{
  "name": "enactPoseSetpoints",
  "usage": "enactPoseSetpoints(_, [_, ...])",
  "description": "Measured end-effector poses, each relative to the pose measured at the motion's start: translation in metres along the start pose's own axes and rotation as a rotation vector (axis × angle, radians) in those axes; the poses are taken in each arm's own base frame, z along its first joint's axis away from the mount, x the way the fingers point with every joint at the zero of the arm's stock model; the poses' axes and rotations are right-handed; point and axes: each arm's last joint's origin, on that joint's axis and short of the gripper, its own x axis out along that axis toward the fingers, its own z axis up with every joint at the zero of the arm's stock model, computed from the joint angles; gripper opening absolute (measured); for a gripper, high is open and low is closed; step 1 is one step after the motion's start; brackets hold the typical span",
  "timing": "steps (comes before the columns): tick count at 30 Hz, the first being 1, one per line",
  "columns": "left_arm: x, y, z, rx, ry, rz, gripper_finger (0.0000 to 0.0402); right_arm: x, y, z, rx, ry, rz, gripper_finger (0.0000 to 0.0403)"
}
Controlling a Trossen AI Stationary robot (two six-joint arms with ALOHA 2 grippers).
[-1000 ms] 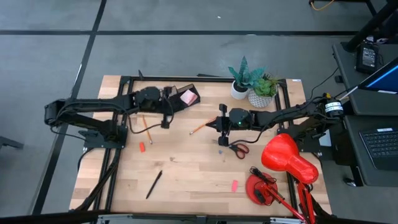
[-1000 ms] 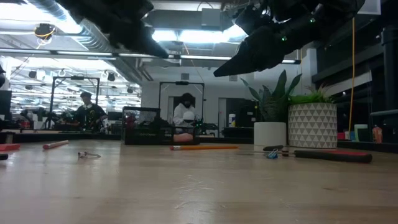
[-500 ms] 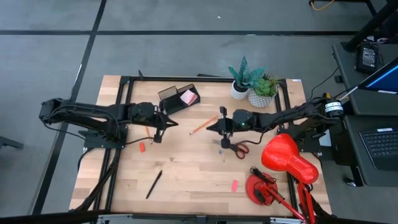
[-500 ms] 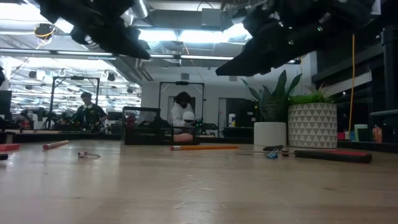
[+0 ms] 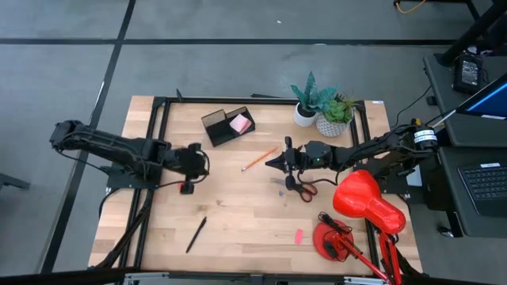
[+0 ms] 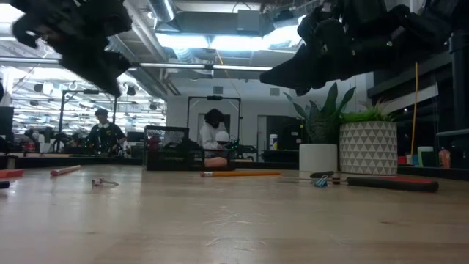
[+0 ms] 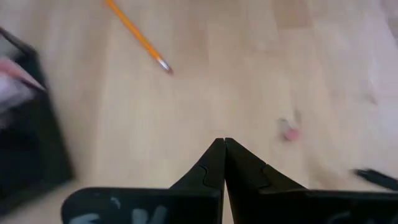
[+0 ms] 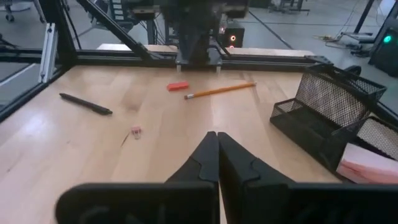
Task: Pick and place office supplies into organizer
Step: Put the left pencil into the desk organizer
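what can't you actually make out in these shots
- Organizer compartments: too small in the high view; the left wrist view blurs it and cuts it at the edge.
- Scissors: blades hidden under the right gripper in the high view.
- Left gripper: an eraser lies beneath it; the arm partly covers it in the high view.
- Small item on the table: blurred in the left wrist view, type unclear.

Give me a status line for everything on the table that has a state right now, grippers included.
Left gripper: shut, empty.
Right gripper: shut, empty.
Dark mesh organizer: upright, holds the pink sticky-note pad.
Orange pencil: lying loose on the table.
Red-handled scissors: lying flat.
Black pen: lying loose.
Red desk lamp: head tipped low.
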Motion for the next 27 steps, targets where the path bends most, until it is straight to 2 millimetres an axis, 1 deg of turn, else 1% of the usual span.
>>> enactPoseSetpoints(2, [0.003,-0.009,-0.002,-0.031,0.032,-0.046,0.0001,0.000,0.000,0.000,0.001,-0.003,-0.002,0.0004])
enactPoseSetpoints(5, [0.006,-0.024,-0.005,-0.004,0.086,-0.095,0.0002,0.000,0.000,0.001,0.006,-0.013,-0.003,0.0005])
enactPoseSetpoints(8, [0.003,-0.034,-0.004,0.000,0.157,-0.112,0.0002,0.000,0.000,0.005,0.035,-0.049,-0.006,0.0006])
enactPoseSetpoints(10, [0.000,-0.037,-0.007,-0.002,0.233,-0.091,0.0001,0.000,-0.001,0.007,0.051,-0.071,-0.019,0.0006])
enactPoseSetpoints(17, [-0.013,-0.036,-0.019,-0.039,0.410,0.044,0.0002,-0.001,-0.002,0.010,0.056,-0.099,-0.065,0.0006])
enactPoseSetpoints(22, [-0.019,-0.033,-0.029,0.063,0.514,0.075,0.0003,-0.001,-0.002,0.010,0.076,-0.103,-0.065,0.0007])
enactPoseSetpoints(27, [-0.020,-0.031,-0.030,0.145,0.524,0.095,0.0018,-0.001,-0.002,0.010,0.075,-0.102,-0.065,0.0007])
